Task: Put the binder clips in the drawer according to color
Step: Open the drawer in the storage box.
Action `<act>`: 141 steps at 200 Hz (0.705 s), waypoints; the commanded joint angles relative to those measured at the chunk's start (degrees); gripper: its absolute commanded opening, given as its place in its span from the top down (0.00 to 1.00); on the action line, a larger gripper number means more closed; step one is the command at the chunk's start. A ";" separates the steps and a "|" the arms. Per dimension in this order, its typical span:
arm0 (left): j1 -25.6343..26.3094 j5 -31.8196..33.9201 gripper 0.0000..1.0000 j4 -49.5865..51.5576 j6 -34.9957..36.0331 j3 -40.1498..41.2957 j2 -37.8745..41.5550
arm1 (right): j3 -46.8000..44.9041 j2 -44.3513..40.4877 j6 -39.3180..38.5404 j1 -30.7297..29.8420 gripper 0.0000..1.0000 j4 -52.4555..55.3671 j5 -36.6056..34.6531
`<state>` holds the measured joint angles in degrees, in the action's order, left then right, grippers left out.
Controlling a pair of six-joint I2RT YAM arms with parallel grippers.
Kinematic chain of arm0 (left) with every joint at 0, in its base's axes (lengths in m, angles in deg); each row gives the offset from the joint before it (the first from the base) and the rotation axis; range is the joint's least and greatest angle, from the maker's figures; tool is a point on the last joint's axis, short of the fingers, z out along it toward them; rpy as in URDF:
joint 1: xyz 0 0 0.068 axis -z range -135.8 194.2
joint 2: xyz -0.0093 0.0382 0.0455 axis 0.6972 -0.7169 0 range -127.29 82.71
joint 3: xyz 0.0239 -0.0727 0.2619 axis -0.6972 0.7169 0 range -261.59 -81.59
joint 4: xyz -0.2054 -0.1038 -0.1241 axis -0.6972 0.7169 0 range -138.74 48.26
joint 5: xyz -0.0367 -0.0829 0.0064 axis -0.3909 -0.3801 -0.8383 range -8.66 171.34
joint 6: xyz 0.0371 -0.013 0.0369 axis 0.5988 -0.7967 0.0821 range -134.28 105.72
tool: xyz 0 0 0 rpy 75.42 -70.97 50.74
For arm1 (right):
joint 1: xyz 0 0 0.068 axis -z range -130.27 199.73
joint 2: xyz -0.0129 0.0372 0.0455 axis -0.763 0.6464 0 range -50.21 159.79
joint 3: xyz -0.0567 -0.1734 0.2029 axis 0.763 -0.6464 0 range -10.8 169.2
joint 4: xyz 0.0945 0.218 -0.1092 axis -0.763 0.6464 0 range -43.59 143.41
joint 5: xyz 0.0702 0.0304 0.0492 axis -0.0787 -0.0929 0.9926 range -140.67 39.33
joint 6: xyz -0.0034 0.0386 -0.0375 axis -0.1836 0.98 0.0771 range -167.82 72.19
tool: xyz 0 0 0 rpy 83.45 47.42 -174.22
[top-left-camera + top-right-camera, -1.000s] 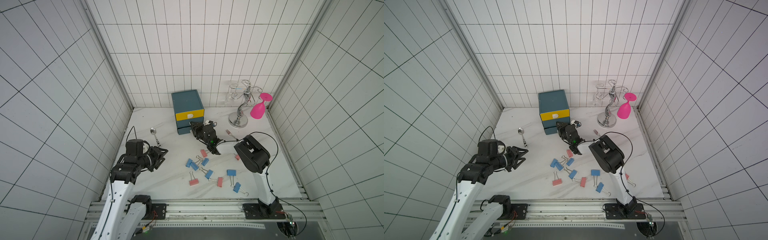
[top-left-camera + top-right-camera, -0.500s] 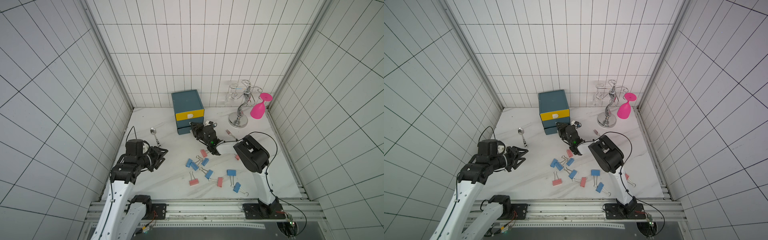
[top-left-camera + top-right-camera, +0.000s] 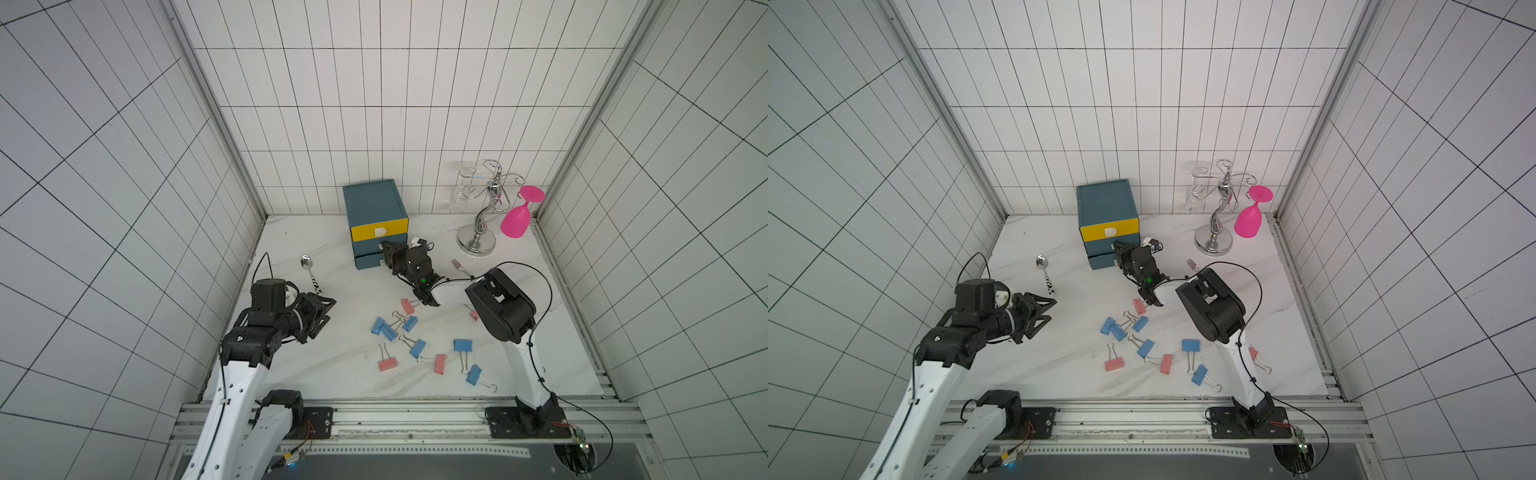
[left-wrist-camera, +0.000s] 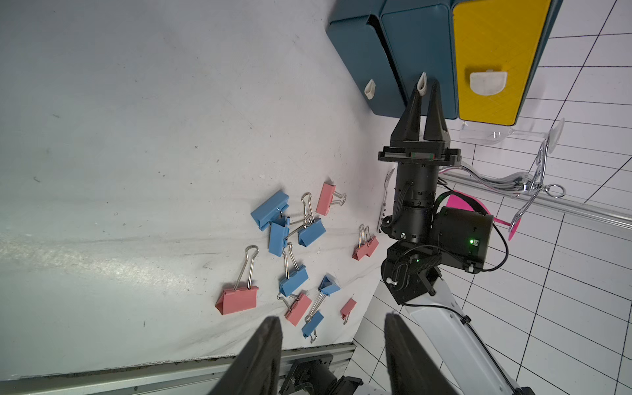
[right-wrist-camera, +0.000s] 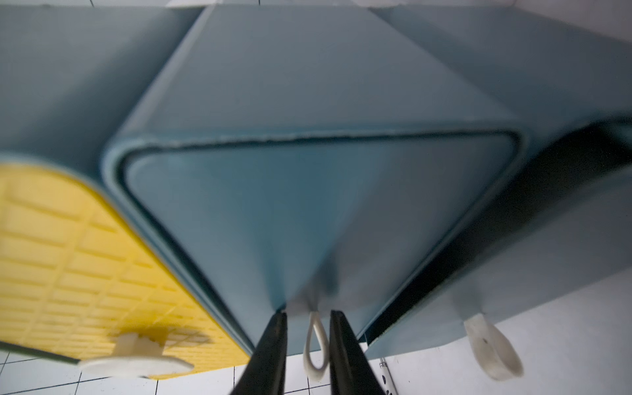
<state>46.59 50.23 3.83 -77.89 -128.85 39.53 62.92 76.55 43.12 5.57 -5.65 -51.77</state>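
Observation:
Several blue and salmon-pink binder clips (image 3: 409,347) lie scattered on the white table, in front of a teal drawer unit (image 3: 376,205) with a yellow top drawer (image 3: 378,230). My right gripper (image 5: 307,313) is at the middle drawer's front. Its fingers stand close on either side of the white loop handle (image 5: 316,345), with a small gap showing on one side. The left wrist view shows the same gripper (image 4: 426,87) straddling that handle (image 4: 422,82). My left gripper (image 3: 326,313) hovers open and empty left of the clips.
A spoon (image 3: 309,270) lies left of the drawer unit and a small fork (image 3: 459,266) lies right of it. A chrome glass rack (image 3: 482,232) at the back right holds a pink glass (image 3: 515,220) and a clear glass (image 3: 465,193). Tiled walls enclose the table.
My right gripper has moved slightly toward the drawer front and its jaws have narrowed around the middle handle. The left arm and the clips have not moved.

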 commanded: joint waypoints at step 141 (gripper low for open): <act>-0.56 0.17 0.48 1.12 0.21 0.05 2.25 | -4.92 -2.26 0.93 -1.20 1.00 -3.59 0.40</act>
<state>46.33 50.21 4.82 -77.74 -128.85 40.25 61.54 77.33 44.13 5.33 -8.20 -51.10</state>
